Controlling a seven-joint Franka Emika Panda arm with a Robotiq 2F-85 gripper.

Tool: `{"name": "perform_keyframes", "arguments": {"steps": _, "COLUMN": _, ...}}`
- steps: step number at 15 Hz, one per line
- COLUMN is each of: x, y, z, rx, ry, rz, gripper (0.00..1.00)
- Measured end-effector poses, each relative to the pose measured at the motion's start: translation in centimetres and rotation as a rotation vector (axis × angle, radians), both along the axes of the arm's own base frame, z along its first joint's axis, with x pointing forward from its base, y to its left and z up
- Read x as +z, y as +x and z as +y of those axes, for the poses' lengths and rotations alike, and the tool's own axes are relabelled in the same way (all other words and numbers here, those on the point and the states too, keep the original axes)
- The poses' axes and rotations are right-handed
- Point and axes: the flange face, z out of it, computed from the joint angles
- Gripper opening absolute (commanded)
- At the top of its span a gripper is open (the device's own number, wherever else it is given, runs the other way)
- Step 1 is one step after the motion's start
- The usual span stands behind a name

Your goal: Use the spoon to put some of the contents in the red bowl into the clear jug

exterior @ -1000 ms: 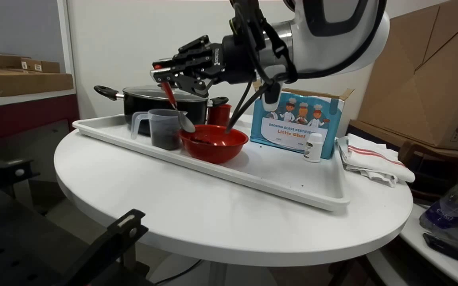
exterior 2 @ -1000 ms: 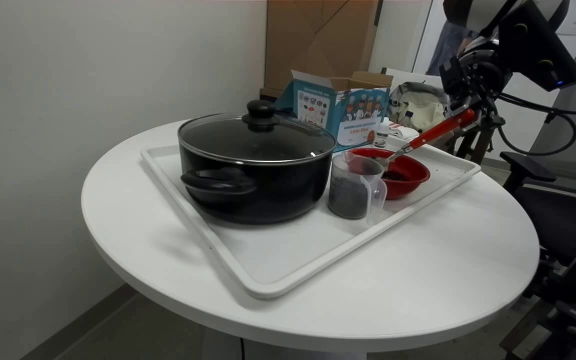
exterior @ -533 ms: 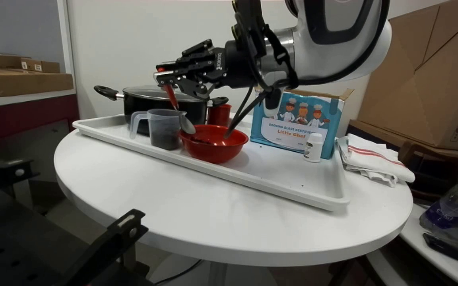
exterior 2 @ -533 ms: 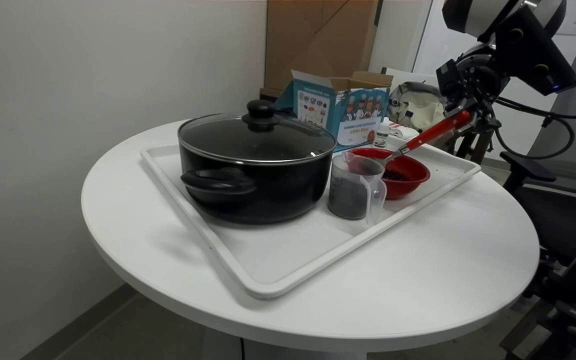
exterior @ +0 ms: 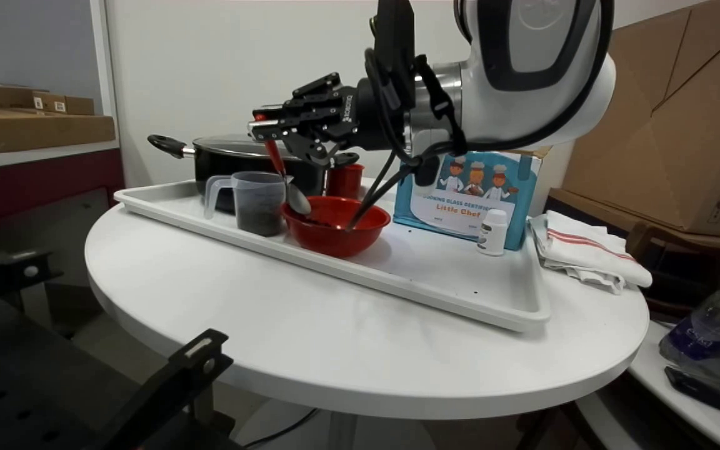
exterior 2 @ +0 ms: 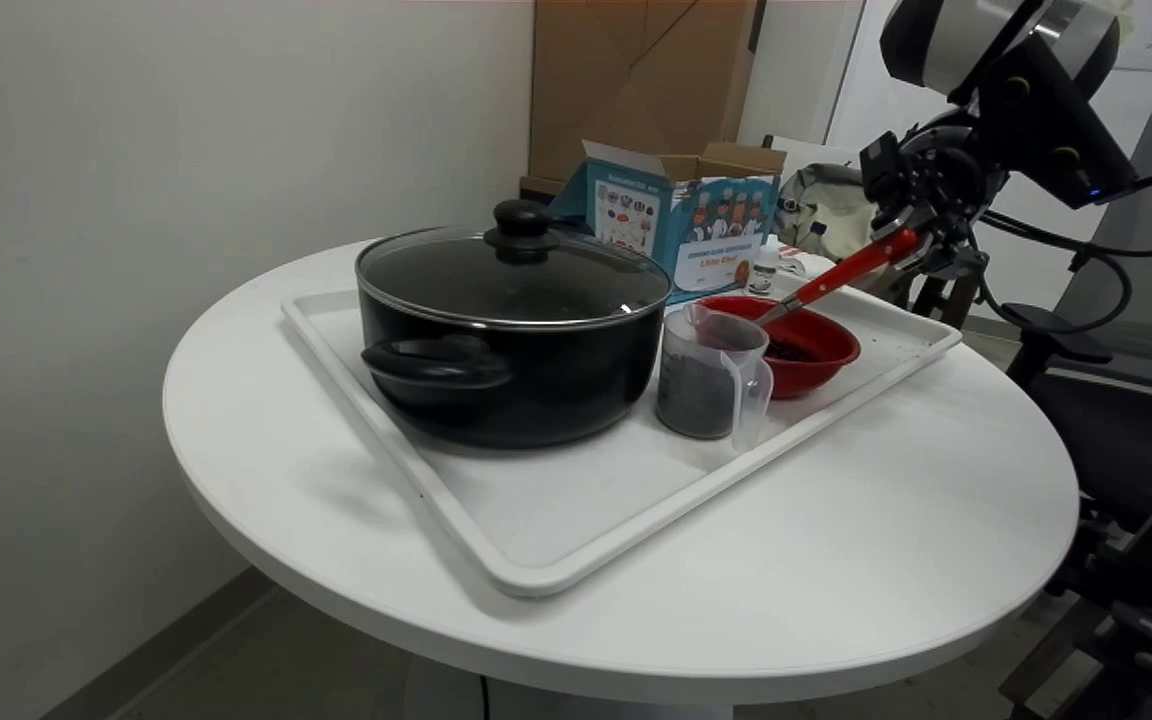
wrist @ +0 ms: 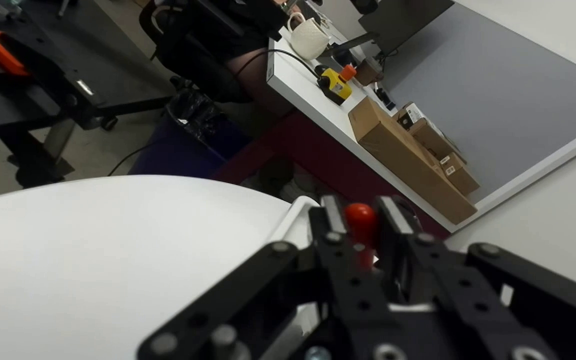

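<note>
My gripper (exterior: 259, 125) is shut on the upper end of the spoon's red handle (exterior 2: 856, 267); in the wrist view the handle's rounded red end (wrist: 361, 220) shows between the fingers. From there the spoon slants down, its metal head (exterior: 298, 201) at the red bowl's jug-side rim. Whether the head bears anything cannot be made out. Dark contents (exterior 2: 789, 350) lie inside the glossy red bowl (exterior: 335, 240). Close beside it stands the clear jug (exterior 2: 701, 385), upright, its lower part dark grey. In an exterior view the jug hides the spoon's head.
Both vessels stand on a white rimmed tray (exterior 2: 528, 580) on a round table. A large black lidded pot (exterior 2: 511, 375) stands behind the jug, near a red cup (exterior: 344, 181). Further along are a blue carton (exterior: 454, 209), a white bottle (exterior: 492, 232) and a folded cloth (exterior: 591, 250).
My gripper has sunk and shifted slightly, with the spoon still held. The handle lies a little lower, and the head has slid slightly down and across at the bowl's rim.
</note>
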Motion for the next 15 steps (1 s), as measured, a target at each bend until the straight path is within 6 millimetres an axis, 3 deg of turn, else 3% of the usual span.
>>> {"name": "perform_keyframes", "arguments": {"steps": 9, "x": -1.7, "y": -0.1, "z": 0.0, "rx": 0.003, "ry": 0.044, "rz": 0.016, "gripper": 0.10}}
{"name": "perform_keyframes", "arguments": {"steps": 15, "x": -2.5, "y": -1.3, "z": -2.0, "rx": -0.064, "ry": 0.078, "rz": 0.023, "gripper": 0.10}}
